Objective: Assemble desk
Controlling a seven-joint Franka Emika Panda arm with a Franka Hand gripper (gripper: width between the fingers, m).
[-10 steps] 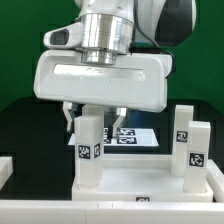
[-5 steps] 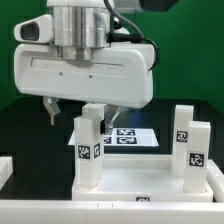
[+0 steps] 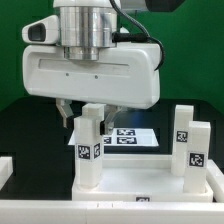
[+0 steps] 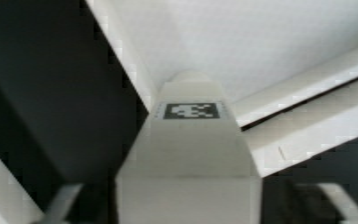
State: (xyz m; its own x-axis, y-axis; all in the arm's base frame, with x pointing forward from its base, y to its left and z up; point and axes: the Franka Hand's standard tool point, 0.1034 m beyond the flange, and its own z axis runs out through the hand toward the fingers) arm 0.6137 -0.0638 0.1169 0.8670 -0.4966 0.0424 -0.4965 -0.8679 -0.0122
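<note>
desk legs (image 3: 90,150): white plastic, smooth, matt, paper-like black-and-white tags | tabletop (image 3: 140,186): smooth white plastic | gripper (image 3: 84,118) housing: glossy white plastic, ribbed bare-metal collar | marker board (image 3: 133,137): flat matt white

I work in what looks like a robotics lab or test cell. A plain green backdrop (image 3: 20,60) closes off the space behind me, and the counter (image 3: 25,125) under me is covered in flat black. A marker board (image 3: 130,137) printed with black-and-white square tags lies flat on it, and the white desk parts carry the same kind of tags, as on the leg (image 3: 90,148) below my end effector (image 3: 88,113) and the legs (image 3: 190,140) on the exterior view's right. Nothing homely shows.
</note>
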